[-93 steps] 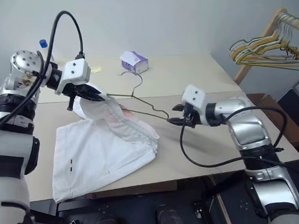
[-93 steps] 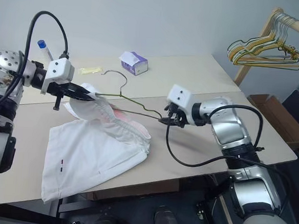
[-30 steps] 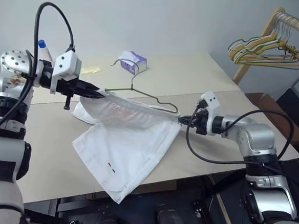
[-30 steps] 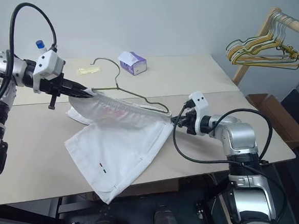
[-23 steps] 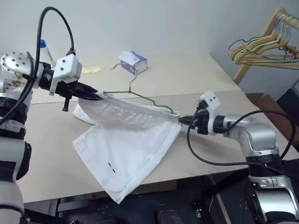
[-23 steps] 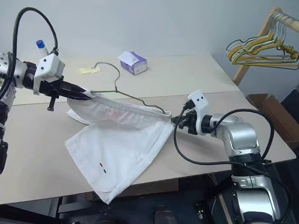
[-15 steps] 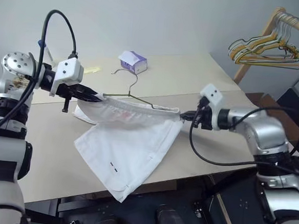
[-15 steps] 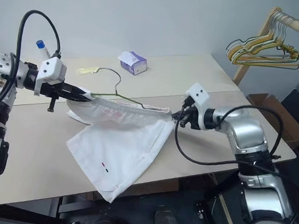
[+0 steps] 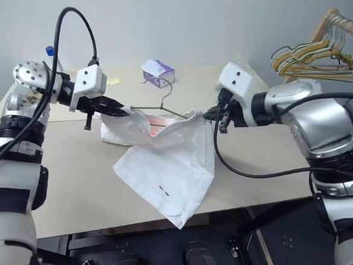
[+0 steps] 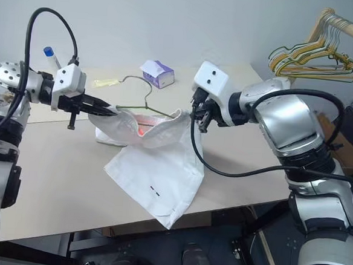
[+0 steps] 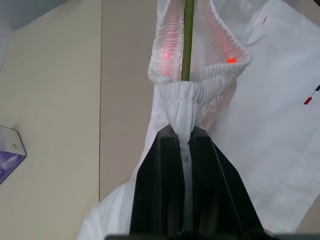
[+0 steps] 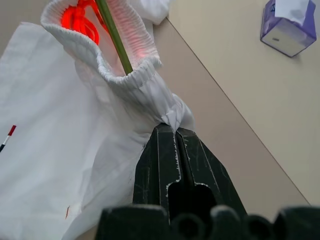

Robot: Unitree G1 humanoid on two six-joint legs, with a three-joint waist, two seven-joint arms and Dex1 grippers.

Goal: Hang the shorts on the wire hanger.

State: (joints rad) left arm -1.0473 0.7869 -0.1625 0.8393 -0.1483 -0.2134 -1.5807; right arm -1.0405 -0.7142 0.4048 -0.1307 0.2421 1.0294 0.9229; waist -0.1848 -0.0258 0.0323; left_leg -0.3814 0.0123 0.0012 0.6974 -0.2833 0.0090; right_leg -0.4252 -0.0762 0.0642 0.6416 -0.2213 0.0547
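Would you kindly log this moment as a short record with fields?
shorts: lifted by the waistband at both ends, legs draped on the table
hanger: wire runs through the open waistband, hook up toward the tissue pack
left gripper: shut on shorts
right gripper: shut on shorts
rack: spare hangers, past the table's right end

Head stereo looks down; wrist cams close on shorts [image 11: 190,100].

Left pincer [image 11: 183,145] clamped on the shorts' [image 11: 260,135] bunched waistband [image 11: 182,95], wire hanger [image 11: 188,35] inside.
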